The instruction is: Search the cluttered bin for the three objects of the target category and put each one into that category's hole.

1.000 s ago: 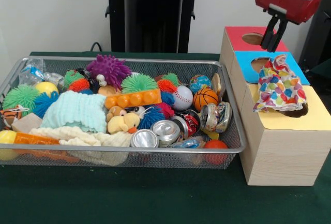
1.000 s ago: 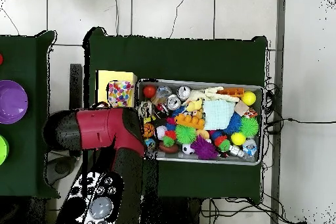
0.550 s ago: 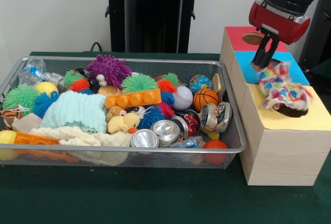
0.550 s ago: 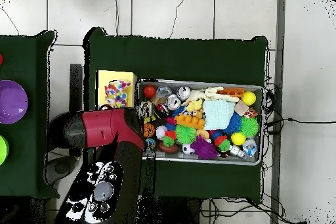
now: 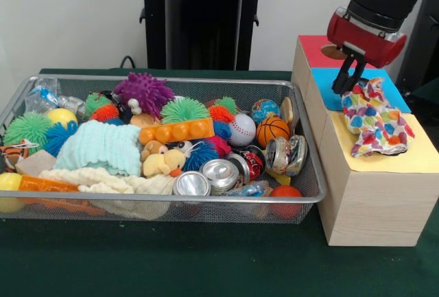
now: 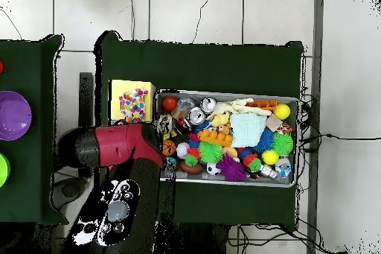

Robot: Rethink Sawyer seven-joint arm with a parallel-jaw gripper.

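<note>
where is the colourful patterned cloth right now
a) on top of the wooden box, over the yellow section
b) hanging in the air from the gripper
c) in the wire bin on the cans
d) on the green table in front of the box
a: the patterned cloth lies crumpled on the wooden box, over its yellow section and partly onto the blue one, with the gripper just above its far edge.
</note>
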